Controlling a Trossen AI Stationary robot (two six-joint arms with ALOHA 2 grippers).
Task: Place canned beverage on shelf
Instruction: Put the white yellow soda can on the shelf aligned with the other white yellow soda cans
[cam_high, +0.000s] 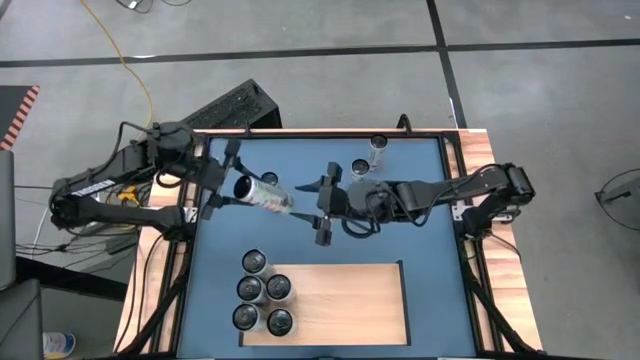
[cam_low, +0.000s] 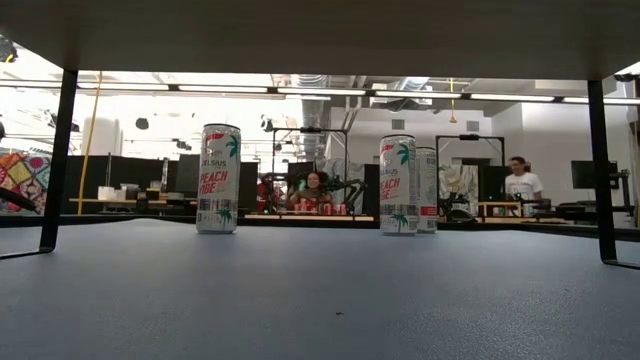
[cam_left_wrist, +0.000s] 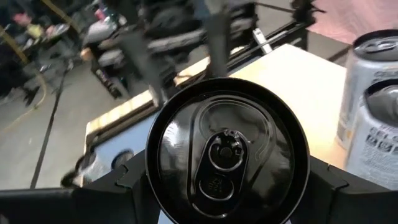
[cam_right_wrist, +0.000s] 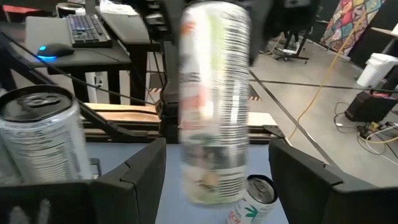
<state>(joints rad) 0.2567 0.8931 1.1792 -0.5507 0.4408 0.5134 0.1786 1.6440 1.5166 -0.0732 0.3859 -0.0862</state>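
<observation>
My left gripper (cam_high: 228, 187) is shut on a canned beverage (cam_high: 262, 194) with a white printed wall, held lying above the blue surface left of centre; its dark top (cam_left_wrist: 227, 149) faces the left wrist camera. My right gripper (cam_high: 322, 200) is open at table centre, just right of the can's far end; the can (cam_right_wrist: 214, 106) shows blurred ahead of its spread fingers. The pale wooden shelf (cam_high: 345, 300) stands at the near edge with several upright cans (cam_high: 262, 290) on its left part. My left gripper pinches the can's round wall just below its top rim, one finger (cam_left_wrist: 118, 190) on each side (cam_left_wrist: 155, 180). The fingers come level from the table's left and lie along the can. The can lies roughly level, top toward the gripper, lifted clear of the blue surface.
Two upright cans (cam_high: 378, 148) (cam_high: 360, 168) stand on the blue surface at the far right, and one more (cam_high: 268, 180) stands beside the held can. The low view shows three standing cans (cam_low: 219, 178) between the shelf's dark legs (cam_low: 57, 160). Narrow wooden strips (cam_high: 170, 290) border the table.
</observation>
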